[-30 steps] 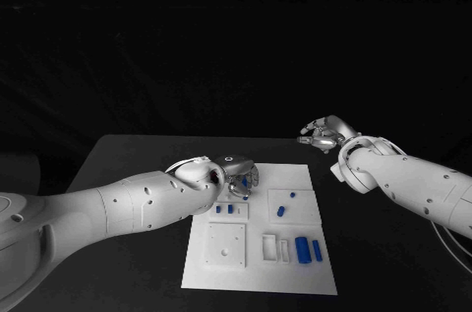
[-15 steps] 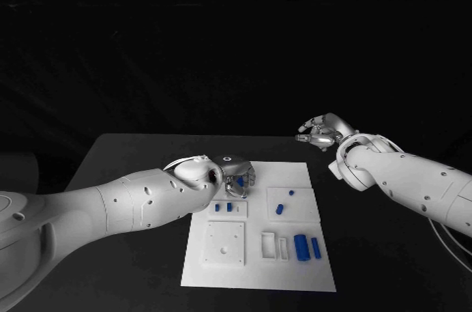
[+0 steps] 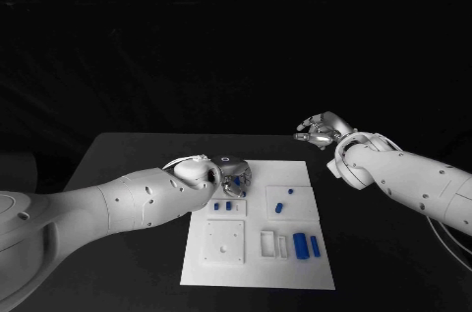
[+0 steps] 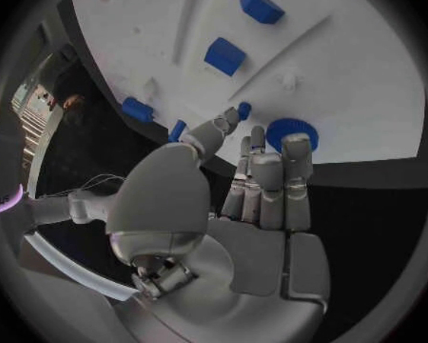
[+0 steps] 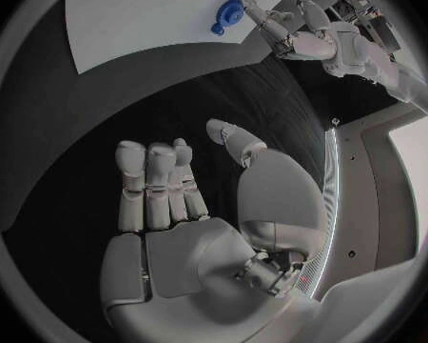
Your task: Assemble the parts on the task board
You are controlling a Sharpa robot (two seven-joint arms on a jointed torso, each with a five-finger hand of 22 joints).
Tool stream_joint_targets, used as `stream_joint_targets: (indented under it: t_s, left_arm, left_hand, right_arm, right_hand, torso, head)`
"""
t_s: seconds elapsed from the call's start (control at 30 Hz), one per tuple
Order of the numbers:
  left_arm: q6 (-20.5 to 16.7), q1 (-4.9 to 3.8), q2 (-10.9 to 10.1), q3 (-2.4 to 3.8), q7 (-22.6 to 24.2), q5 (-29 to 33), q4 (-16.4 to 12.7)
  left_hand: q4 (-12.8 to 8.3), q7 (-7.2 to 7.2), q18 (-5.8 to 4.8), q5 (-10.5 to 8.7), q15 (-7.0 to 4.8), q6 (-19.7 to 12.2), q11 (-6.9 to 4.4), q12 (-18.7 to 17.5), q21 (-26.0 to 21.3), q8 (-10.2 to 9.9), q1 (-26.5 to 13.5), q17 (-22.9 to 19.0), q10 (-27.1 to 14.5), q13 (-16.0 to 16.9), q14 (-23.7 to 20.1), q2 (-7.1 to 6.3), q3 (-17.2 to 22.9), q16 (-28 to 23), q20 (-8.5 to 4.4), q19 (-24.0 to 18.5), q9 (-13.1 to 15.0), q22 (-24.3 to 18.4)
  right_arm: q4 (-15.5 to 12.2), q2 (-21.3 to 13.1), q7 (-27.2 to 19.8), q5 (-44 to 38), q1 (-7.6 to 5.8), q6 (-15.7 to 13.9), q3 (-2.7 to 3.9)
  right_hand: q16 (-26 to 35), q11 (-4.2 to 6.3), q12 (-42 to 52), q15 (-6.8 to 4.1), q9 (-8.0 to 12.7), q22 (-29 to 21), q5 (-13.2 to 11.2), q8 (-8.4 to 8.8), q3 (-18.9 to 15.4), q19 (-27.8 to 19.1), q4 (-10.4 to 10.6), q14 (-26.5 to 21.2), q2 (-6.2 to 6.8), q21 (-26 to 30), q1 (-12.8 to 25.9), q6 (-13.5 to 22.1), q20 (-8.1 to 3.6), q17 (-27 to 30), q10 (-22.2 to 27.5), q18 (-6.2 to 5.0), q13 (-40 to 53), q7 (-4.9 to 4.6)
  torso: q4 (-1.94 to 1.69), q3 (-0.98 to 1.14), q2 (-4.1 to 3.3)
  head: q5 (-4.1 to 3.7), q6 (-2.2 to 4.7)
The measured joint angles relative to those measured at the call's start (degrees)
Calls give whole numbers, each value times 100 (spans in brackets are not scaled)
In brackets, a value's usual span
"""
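Left hand (image 3: 232,176) shifted slightly; round toothed blue part (image 4: 292,135) at fingertips.

From my head, my left hand (image 3: 232,177) covers the blue gear (image 4: 292,134) on the task board (image 3: 295,274), so I cannot tell there whether I hold it. At my left wrist my fingers (image 4: 267,177) hide the gear's near edge; contact is unclear. The small blue parts (image 3: 279,207) are too small to name. My right hand (image 3: 322,130) is part open, fingers slightly bent.
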State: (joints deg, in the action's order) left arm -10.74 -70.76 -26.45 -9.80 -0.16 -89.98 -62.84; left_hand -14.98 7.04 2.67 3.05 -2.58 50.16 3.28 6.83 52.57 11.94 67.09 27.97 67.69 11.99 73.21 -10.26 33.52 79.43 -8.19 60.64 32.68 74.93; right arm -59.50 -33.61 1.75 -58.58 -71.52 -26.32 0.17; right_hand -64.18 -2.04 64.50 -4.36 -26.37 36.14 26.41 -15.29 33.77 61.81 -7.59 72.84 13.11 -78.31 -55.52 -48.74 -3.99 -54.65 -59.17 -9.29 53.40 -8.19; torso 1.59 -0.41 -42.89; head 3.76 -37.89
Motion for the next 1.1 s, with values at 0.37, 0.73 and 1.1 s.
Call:
stream_joint_targets:
  t_s: [0.37,0.73,1.1]
  left_arm:
    - [12,41,47,-20,6,2,87]
    - [12,89,127,-68,10,-1,194]
    - [10,99,183,-58,50,23,297]
  left_hand:
    - [0,24,0,0,-18,227,-24,0,0,123,-49,-6,63,15,20,50,0,0,-12,-14,10,-1]
    - [0,43,-1,0,-17,364,-25,0,0,175,-44,-15,103,22,21,106,0,0,-22,-25,9,-1]
    - [16,50,-1,0,-39,400,-5,-31,0,184,-68,-28,163,39,-1,235,16,0,-20,-25,8,-2]
  right_arm:
    - [-29,-1,0,-11,0,0,-1]
    - [-59,-6,0,-22,-1,1,0]
    - [-80,-15,2,-36,-1,3,0]
  right_hand:
    - [0,0,22,0,0,5,0,0,-16,0,-16,0,0,0,0,-15,1,-5,0,0,-6,-1]
    - [0,0,22,0,1,7,0,0,-16,1,-16,0,0,-1,0,-23,1,-4,0,0,-5,5]
    - [0,0,22,0,1,10,22,0,-16,1,-16,0,0,-1,0,-8,2,-5,0,1,-10,-4]
  torso:
    - [-5,3,4]
    - [-6,3,3]
    - [-6,0,-1]
  head:
    - [-19,-18]
    - [-32,-33]
    - [-48,-65]
